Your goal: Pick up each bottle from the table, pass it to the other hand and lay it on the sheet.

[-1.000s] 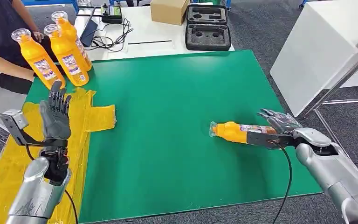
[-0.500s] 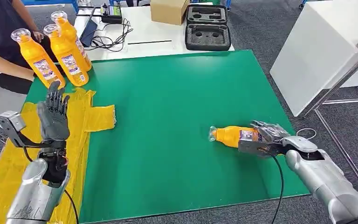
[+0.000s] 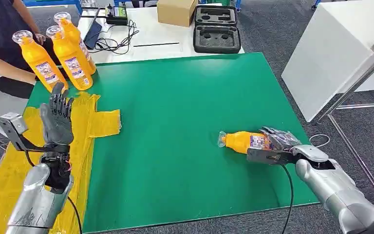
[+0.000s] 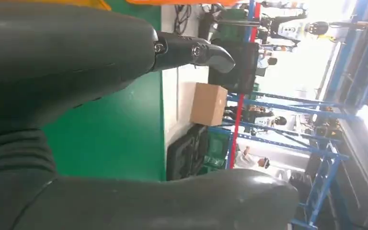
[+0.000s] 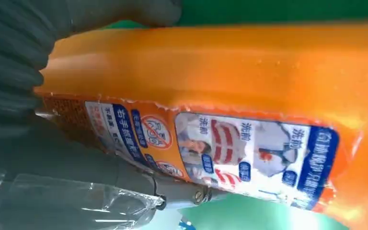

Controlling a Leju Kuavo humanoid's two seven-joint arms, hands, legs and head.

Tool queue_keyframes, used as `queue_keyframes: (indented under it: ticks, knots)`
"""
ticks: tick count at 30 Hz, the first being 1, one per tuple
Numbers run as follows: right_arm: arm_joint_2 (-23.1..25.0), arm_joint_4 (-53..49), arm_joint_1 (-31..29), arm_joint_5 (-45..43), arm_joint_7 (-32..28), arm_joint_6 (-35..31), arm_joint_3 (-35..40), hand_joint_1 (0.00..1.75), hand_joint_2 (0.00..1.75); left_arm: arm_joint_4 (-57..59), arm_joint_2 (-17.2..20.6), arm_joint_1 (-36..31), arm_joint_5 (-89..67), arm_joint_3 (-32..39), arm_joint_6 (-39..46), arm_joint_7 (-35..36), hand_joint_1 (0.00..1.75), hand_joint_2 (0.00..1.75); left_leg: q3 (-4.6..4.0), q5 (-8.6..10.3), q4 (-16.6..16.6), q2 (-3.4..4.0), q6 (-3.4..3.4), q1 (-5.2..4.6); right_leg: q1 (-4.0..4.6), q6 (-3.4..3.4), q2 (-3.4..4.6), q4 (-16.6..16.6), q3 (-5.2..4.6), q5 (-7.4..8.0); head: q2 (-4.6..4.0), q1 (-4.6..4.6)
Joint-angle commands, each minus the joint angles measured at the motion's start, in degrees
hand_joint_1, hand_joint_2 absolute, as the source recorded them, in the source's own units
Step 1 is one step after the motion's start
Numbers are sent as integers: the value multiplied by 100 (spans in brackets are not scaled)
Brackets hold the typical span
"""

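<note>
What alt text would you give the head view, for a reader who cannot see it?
The robot's right hand grips an orange bottle lying on its side on a green table. Its left hand is raised, fingers apart, over a yellow sheet. Three more orange bottles stand at the far left corner, beside a seated person.

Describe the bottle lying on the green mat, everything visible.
The bottle is orange plastic with a clear cap and a printed label of blue, red and white. It lies on its side on the mat, near the right front, cap pointing toward the robot's left. The right robot hand wraps its base end; the wrist view shows fingers against the label.
</note>
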Motion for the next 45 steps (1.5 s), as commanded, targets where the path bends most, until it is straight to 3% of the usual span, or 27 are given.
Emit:
queue_keyframes:
  ticks: [1,16,20,22,23,26,32,43,45]
  knots:
    - [148,512,25,-11,66,143,206,175,175,619,-89,-525,-14,-70,27,40,0,0,27,-4,-3,-23,-9,9,9,-13,-19,-9,35,-7,0,0]
    - [21,371,74,-69,91,108,111,175,175,796,-180,-682,-35,-93,43,42,0,0,45,-10,-1,-29,-9,8,8,-16,-23,-8,57,-14,0,0]
    - [210,-418,389,-544,163,-482,-698,175,175,681,-163,-403,-79,-75,21,110,0,0,36,-4,-4,-18,-6,5,4,-10,-14,-9,43,-6,0,0]
    - [427,-1658,771,-1078,69,-645,-1412,175,175,535,-241,-47,-12,4,-116,100,0,0,43,-9,-10,3,-7,2,2,-11,7,-12,45,-4,0,0]
    - [513,-2241,874,-1182,56,-756,-1578,175,175,462,-307,100,13,18,-155,112,0,175,55,-17,-9,9,-11,3,3,-17,15,-11,54,-10,0,0]
    - [997,-3278,737,-1138,238,-1395,-1739,175,175,569,-599,25,66,-135,-223,113,0,175,29,-20,0,38,-11,-8,-7,-16,44,12,21,-7,0,0]
    - [2039,-2932,307,-840,330,-2199,-1330,175,175,975,-802,-457,209,-561,-151,142,0,175,-4,-4,1,20,-11,2,6,-17,19,7,-14,-1,0,0]
    - [2011,-2905,335,-803,357,-2273,-1307,175,175,954,-754,-434,254,-576,-140,128,0,175,-3,-9,5,11,-12,9,12,-17,11,10,-3,-7,0,0]
    - [2214,-2818,257,-647,414,-2291,-1217,175,175,952,-817,-459,297,-600,-155,134,0,175,-14,-2,1,13,-10,5,8,-15,12,8,-16,0,0,0]
